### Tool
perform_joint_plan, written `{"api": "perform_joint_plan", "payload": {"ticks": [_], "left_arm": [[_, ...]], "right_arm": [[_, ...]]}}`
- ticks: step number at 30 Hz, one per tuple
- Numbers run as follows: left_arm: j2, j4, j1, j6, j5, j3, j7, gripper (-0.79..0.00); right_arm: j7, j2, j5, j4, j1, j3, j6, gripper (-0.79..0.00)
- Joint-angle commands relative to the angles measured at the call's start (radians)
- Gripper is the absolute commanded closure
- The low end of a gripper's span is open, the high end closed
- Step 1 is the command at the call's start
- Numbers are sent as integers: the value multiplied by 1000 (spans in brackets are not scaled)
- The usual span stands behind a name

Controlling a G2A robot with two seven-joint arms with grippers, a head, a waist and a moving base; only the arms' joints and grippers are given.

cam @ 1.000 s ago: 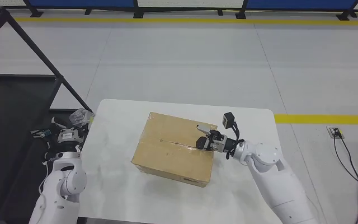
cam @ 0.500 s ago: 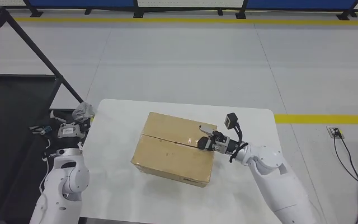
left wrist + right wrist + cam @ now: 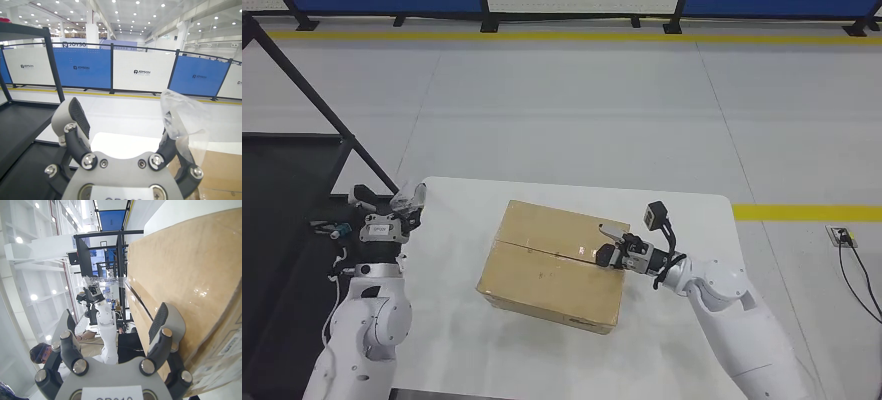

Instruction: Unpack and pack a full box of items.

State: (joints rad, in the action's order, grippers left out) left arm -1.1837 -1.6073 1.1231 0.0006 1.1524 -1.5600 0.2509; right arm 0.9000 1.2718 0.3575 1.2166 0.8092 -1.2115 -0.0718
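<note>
- L fingers [image 3: 78, 115]: spread wide, released; nothing clamped btwn pads.
- Clear tape [image 3: 177, 117]: crumpled wad stuck on tip of one L finger; loose strip trails from it down toward box.
- R fingers [image 3: 162, 321]: likewise spread, released, holding nothing. One lies against box top, just beside centre seam; other hangs off box in open air.
- Tape strip, per R wrist view: stretched in a straight band btwn far-off L fingers and far end of box seam.
- Box [image 3: 552, 265]: brown cardboard, top flaps shut, flat on bench approx. centre, turned slightly askew; printed label on R end.
- L arm: raised over far L corner of bench, well apart from box.
- R arm: at R edge of box, wrist level w/ box top.
- Bench [image 3: 442, 300]: white top, rounded corners.
- Black rack [image 3: 22, 121]: dark shelf w/ black posts, just beside bench on L side.
- Surroundings: pale floor w/ yellow line; blue and white barrier panels beyond.
</note>
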Motion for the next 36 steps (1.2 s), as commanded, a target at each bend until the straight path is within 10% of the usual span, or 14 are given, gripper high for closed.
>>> {"api": "perform_joint_plan", "payload": {"ticks": [1, 36], "left_arm": [[-2, -19, -3, -2, 16, 18, -13, -785], [-80, -26, -200, -37, 327, 498, -148, -785]], "right_arm": [[-2, -1, 5, 4, 3, -3, -11, -785], [-7, -55, 59, 153, 201, -182, -77, -785]]}}
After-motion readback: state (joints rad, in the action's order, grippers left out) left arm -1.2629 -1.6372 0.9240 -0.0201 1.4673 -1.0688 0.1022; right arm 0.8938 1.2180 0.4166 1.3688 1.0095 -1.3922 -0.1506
